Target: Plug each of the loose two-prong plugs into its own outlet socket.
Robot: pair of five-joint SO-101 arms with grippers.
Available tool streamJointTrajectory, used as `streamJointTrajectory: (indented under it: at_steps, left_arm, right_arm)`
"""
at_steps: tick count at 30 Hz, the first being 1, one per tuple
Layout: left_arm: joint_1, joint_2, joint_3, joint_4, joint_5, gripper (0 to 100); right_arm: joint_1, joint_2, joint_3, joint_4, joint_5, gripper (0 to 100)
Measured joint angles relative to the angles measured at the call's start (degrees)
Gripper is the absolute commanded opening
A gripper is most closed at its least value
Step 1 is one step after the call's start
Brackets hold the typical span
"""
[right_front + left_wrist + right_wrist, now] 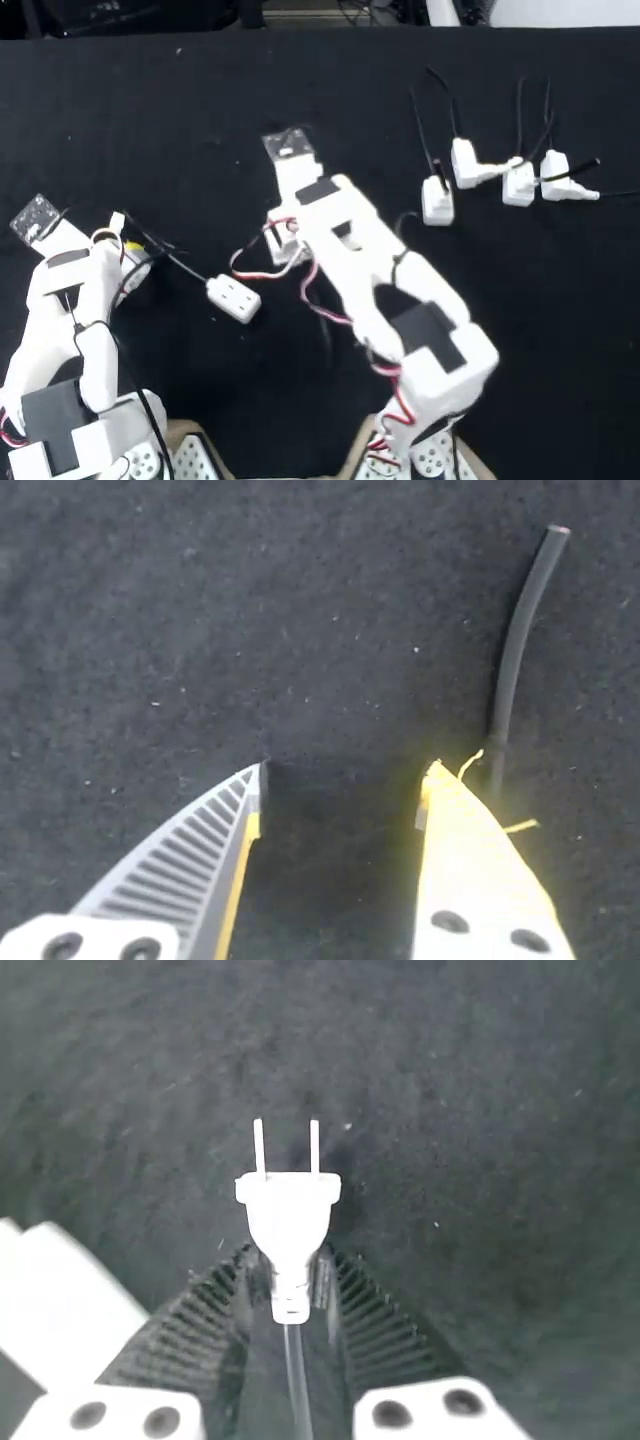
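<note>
A matte black table (150,100) is seen from above. Toward its far right side, a cluster of small white plastic plugs and sockets (518,183) is laid out, apparently already joined, with black cords trailing. Nearer the arms, a white rectangular outlet socket block (233,298) lies flat and loose. Its thin black cord (515,650) ends just beside the left pincer (345,780), which is spread wide with nothing held. A white plastic two-prong plug (288,1215) is gripped at its narrow neck by the right pincer (288,1260), prongs pointing outward. Since the block is not braced, it may be shoved away on contact. The plug could also be twisted in that slim grip if the prongs miss the slots.
</note>
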Motion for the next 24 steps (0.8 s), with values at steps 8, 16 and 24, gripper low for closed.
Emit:
streamJointTrajectory:
  at_steps: [8,16,24]
  left_arm:
    - [0.0,0.0,0.0,0.1,0.0,25]
    - [1.1,0.0,0.0,0.3,0.0,25]
    - [2.3,0.0,0.0,0.3,0.0,25]
  right_arm:
    - [1.1,-9.8,3.9,8.3,48.7,1.2]
    - [3.1,-9.8,9.8,1.0,50.7,18.2]
    - [3.5,-9.6,8.1,-0.5,48.3,13.4]
